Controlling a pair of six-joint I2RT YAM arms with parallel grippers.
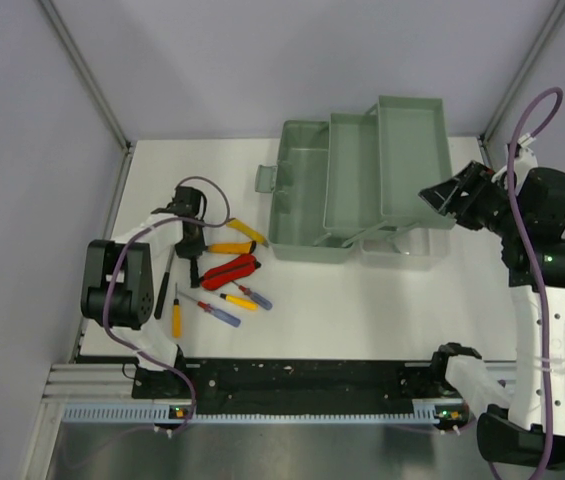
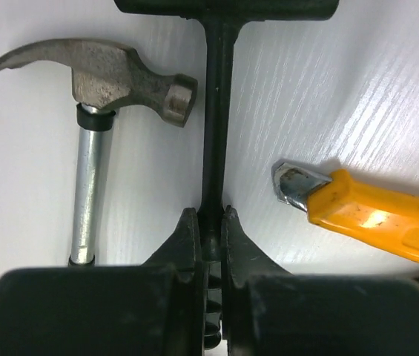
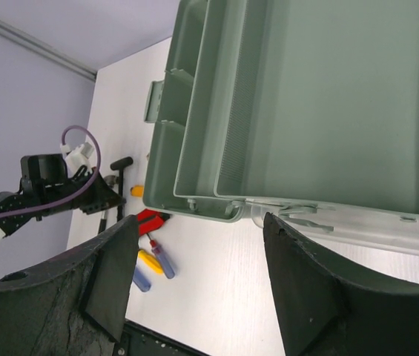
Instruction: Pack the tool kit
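Beside one hammer (image 2: 101, 81), left tool (image 2: 209, 219) clamps one mallet; right tool (image 3: 200, 222) gapes wide.

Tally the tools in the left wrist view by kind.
Hammer: 1
Black mallet, pinched between the left fingers: 1
Yellow utility knife: 1
Total: 3
A red sliver at the lower right edge is too cropped to name, so it is not counted.
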